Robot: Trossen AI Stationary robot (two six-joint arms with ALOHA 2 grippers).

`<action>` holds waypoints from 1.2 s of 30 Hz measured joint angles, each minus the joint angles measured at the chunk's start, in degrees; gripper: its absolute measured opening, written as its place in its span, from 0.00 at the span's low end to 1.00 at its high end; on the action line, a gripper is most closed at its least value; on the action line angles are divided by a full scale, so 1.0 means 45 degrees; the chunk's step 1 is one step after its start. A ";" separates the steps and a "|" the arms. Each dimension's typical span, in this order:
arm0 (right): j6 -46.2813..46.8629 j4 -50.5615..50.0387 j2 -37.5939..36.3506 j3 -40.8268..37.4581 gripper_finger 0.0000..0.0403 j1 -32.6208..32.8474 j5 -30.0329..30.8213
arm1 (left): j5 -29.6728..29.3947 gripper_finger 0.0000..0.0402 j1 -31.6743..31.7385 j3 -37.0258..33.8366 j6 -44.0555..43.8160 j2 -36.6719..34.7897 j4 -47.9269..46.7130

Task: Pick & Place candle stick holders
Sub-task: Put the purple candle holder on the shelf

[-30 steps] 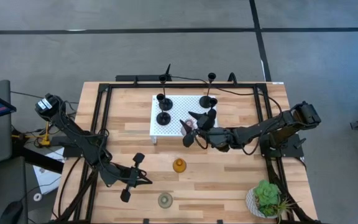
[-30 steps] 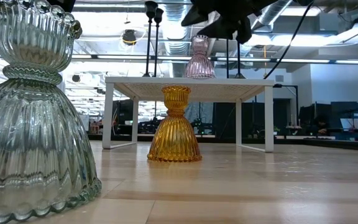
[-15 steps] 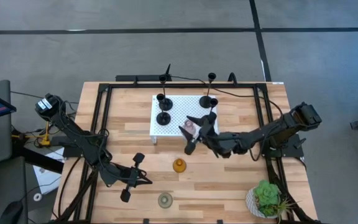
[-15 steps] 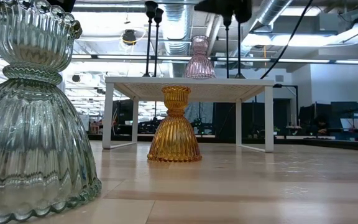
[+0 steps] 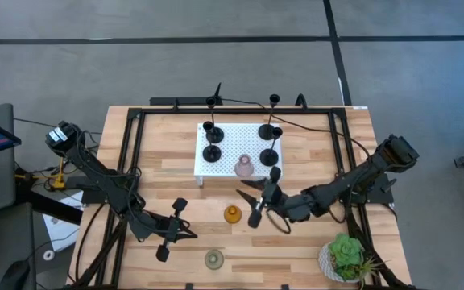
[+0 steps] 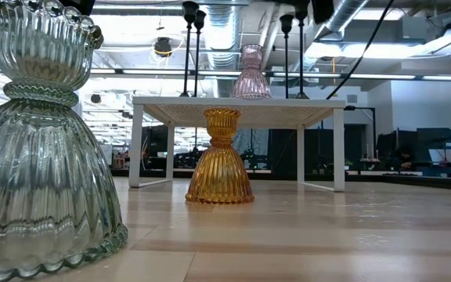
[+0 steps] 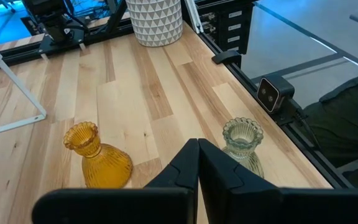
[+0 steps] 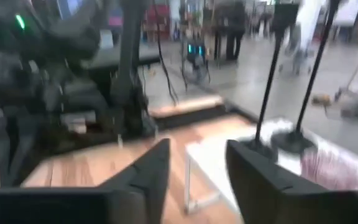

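Now the right gripper point(image 5: 258, 201), fingers apart and empty, has left the pink holder point(image 5: 244, 167) on the platform point(image 5: 225, 133) behind it, amber holder point(image 5: 232, 214) just beside.

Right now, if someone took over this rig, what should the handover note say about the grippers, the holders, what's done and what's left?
Left gripper: shut, empty, waiting over the table's near left part.
Right gripper: open, empty, above the table beside the amber ribbed glass holder, off the white perforated platform.
On the platform: pink ribbed glass holder and four matte black stemmed holders.
On the table: amber holder, and pale green ribbed glass holder near the front edge.
Done: pink holder and black holders placed.
Left: amber and green, if they also go on the platform.
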 joint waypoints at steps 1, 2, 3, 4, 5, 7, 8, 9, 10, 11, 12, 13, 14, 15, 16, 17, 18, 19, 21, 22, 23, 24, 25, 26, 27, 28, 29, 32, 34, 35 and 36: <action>0.0631 -0.0636 0.0000 0.0000 0.27 -0.0005 0.0000 | 0.0000 0.02 0.0002 0.0000 0.0000 0.0000 -0.0001; 0.1247 -0.1297 0.0000 0.0000 0.21 -0.0012 0.0000 | 0.0000 0.02 0.0001 0.0000 0.0000 0.0000 0.0000; 0.1822 -0.1891 0.0000 0.0000 0.16 -0.0015 0.0000 | -0.0005 0.02 0.0001 0.0000 0.0000 0.0000 -0.0005; 0.2301 -0.2424 0.0000 0.0000 0.10 -0.0015 0.0003 | 0.0000 0.02 0.0002 0.0000 0.0000 0.0000 -0.0005; 0.2621 -0.2855 0.0000 0.0000 0.05 -0.0024 0.0005 | -0.0001 0.02 0.0002 0.0000 0.0000 0.0000 -0.0003; 0.3008 -0.3327 0.0000 0.0000 0.02 -0.0080 0.0004 | -0.0005 0.02 0.0002 0.0000 0.0000 0.0000 -0.0005; 0.3331 -0.3444 0.0000 0.0000 0.03 -0.0136 -0.0020 | -0.0005 0.02 0.0002 0.0000 0.0000 0.0000 -0.0005; 0.3667 -0.3589 0.0000 0.0000 0.03 -0.0212 -0.0128 | -0.0005 0.02 -0.0002 0.0000 0.0000 0.0000 -0.0005; 0.3901 -0.3777 0.0000 0.0000 0.01 -0.0293 -0.0353 | -0.0005 0.02 0.0002 0.0000 0.0000 0.0000 -0.0005; 0.4119 -0.3989 0.0000 0.0000 0.01 -0.0369 -0.0522 | -0.0005 0.02 0.0001 0.0000 0.0004 0.0000 -0.0005; 0.4392 -0.4179 0.0000 0.0000 0.01 -0.0431 -0.0653 | -0.0005 0.02 0.0000 0.0000 0.0000 0.0000 -0.0005; 0.4772 -0.4377 0.0000 0.0000 0.01 -0.0493 -0.0724 | -0.0005 0.02 0.0002 -0.0001 0.0000 0.0000 -0.0005; 0.5146 -0.4635 0.0000 0.0000 0.00 -0.0556 -0.0822 | -0.0005 0.02 0.0002 0.0000 0.0000 0.0000 -0.0010; 0.5419 -0.4854 0.0061 0.0000 0.00 -0.0616 -0.0971 | -0.0005 0.02 0.0002 0.0000 0.0002 0.0000 -0.0015; 0.5603 -0.4934 0.0204 0.0001 0.00 -0.0674 -0.1001 | -0.0005 0.02 -0.0003 0.0000 0.0002 0.0000 -0.0019; 0.5781 -0.5087 0.0333 0.0004 0.00 -0.0708 -0.1009 | -0.0005 0.02 0.0002 0.0000 0.0000 0.0000 -0.0019; 0.5894 -0.5202 0.0446 -0.0015 0.00 -0.0758 -0.1078 | -0.0005 0.02 0.0002 0.0000 0.0000 0.0000 -0.0038; 0.6010 -0.5112 0.0573 -0.0015 0.00 -0.0842 -0.1159 | -0.0005 0.02 -0.0003 0.0000 0.0000 0.0000 -0.0049; 0.6341 -0.5021 0.0892 0.0010 0.00 -0.1045 -0.1200 | -0.0010 0.02 -0.0003 -0.0002 0.0002 0.0000 -0.0049; 0.6435 -0.5063 0.1070 0.0004 0.00 -0.1131 -0.1194 | -0.0008 0.02 -0.0003 -0.0001 0.0002 0.0000 -0.0049; 0.6457 -0.5009 0.1266 0.0000 0.00 -0.1220 -0.1180 | -0.0008 0.02 -0.0003 -0.0002 0.0000 0.0000 -0.0049; 0.6462 -0.4862 0.1463 0.0000 0.00 -0.1310 -0.1136 | -0.0006 0.02 -0.0003 -0.0001 0.0001 0.0000 -0.0049; 0.6465 -0.4731 0.1617 0.0000 0.00 -0.1395 -0.1113 | -0.0005 0.02 -0.0003 -0.0005 0.0000 0.0000 -0.0053; 0.6448 -0.4603 0.1713 0.0000 0.00 -0.1462 -0.1044 | -0.0010 0.02 -0.0003 -0.0002 0.0000 0.0000 -0.0053; 0.6474 -0.4454 0.1762 0.0001 0.00 -0.1496 -0.1049 | -0.0010 0.02 -0.0003 -0.0004 0.0000 0.0000 -0.0053; 0.6486 -0.4326 0.1825 0.0034 0.00 -0.1496 -0.1045 | -0.0009 0.02 -0.0003 -0.0005 0.0001 0.0000 -0.0057; 0.6486 -0.4333 0.1873 0.0081 0.00 -0.1496 -0.1049 | -0.0005 0.02 -0.0003 -0.0001 0.0000 0.0000 -0.0058; 0.6349 -0.4406 0.1880 0.0263 0.00 -0.1455 -0.1025 | -0.0006 0.02 -0.0003 -0.0005 0.0000 0.0000 -0.0152; 0.6112 -0.4384 0.1800 0.0385 0.00 -0.1356 -0.0746 | -0.0010 0.02 -0.0003 -0.0015 0.0002 0.0000 -0.0209; 0.5977 -0.4498 0.1745 0.0434 0.00 -0.1287 -0.0544 | -0.0010 0.02 -0.0003 -0.0015 0.0005 0.0000 -0.0240; 0.5849 -0.4527 0.1734 0.0549 0.00 -0.1235 -0.0367 | -0.0010 0.02 -0.0003 -0.0015 0.0005 0.0000 -0.0300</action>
